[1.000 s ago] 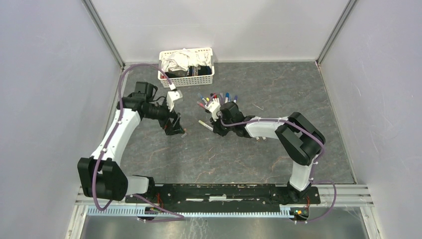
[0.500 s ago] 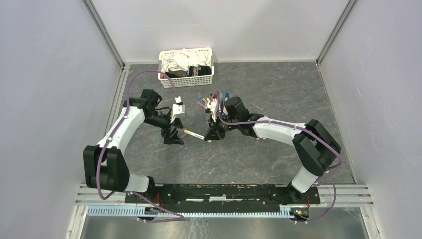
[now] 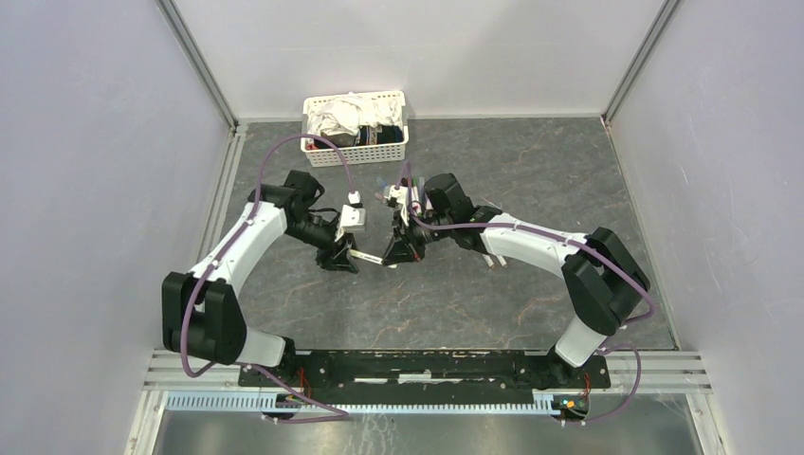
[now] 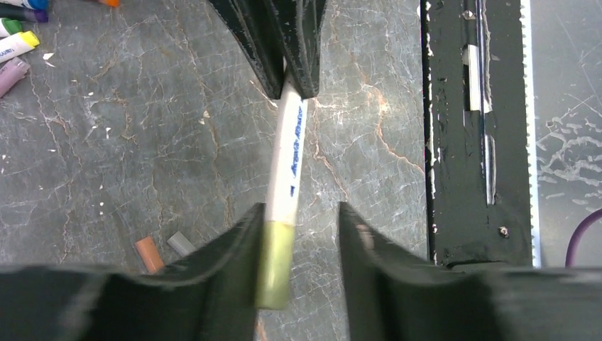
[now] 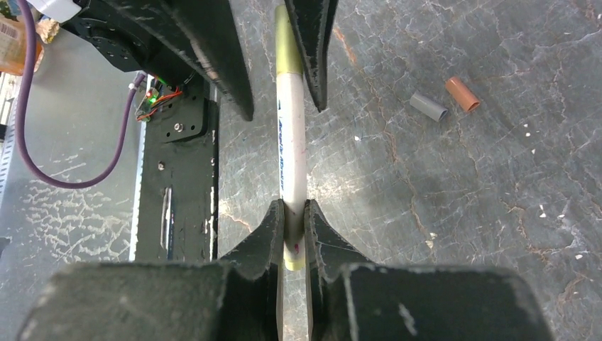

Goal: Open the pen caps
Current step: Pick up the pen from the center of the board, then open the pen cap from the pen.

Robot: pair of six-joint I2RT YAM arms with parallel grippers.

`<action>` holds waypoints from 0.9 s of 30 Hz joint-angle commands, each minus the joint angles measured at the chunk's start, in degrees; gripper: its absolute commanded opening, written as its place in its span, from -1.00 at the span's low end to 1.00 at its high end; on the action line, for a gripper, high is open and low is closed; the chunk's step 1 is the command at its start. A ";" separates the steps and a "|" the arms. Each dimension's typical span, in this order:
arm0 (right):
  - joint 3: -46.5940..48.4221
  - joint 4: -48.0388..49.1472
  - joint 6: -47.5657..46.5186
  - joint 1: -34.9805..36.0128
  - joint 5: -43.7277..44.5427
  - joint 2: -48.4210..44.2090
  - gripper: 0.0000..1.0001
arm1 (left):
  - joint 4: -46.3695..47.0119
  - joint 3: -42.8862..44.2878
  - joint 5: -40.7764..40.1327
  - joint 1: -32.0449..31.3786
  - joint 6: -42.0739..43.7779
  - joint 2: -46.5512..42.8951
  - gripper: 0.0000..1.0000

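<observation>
Done: two loose caps (image 5: 463, 94) lie off, so you're early | Now: your right gripper (image 5: 294, 234) clamps the pen (image 4: 291, 153), held between both arms; left gripper (image 4: 299, 213) stands open around its yellow-green cap (image 4: 273, 263), not yet pinching | Left: this cap, then the capped pile (image 4: 15, 48).

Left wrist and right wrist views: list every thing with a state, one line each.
pen: gripped, cap on.
yellow-green cap: on the pen's end, between the left hand's fingers.
right hand: shut on the pen.
left hand: open; one finger against the cap, a gap at the other.
orange cap: off, lying on the table.
grey cap: off, lying beside the orange cap.
</observation>
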 commanded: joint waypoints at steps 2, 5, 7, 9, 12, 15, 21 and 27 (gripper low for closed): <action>2.23 0.10 -0.42 0.33 -1.58 0.64 -1.00 | 0.07 1.16 -0.07 -0.21 1.47 0.73 -0.27; 2.27 0.09 -0.19 0.27 -1.30 0.65 -0.95 | 0.09 1.41 -0.59 -0.72 1.44 1.01 -0.75; 2.09 0.23 0.21 0.32 -1.16 0.65 -0.66 | 0.08 1.35 -0.94 -1.12 1.38 0.98 -0.95; 1.32 2.53 2.25 0.35 -1.47 0.65 -0.36 | -0.13 1.18 -0.90 -1.70 1.50 0.59 -0.95; 0.40 9.05 7.30 0.80 -3.15 1.57 -0.10 | -0.44 1.17 -0.25 -2.92 1.71 -0.34 -0.95; 3.24 10.13 8.85 2.19 -4.03 4.37 0.04 | -0.42 1.53 0.77 -3.60 1.05 -1.02 -0.95; 6.33 10.55 9.83 4.28 -6.14 7.85 0.02 | 0.41 2.33 2.45 -3.66 -1.07 -2.26 -0.95; 4.89 10.90 9.42 4.07 -5.64 6.49 -0.79 | 0.12 1.99 2.25 -3.70 -0.92 -3.35 -0.69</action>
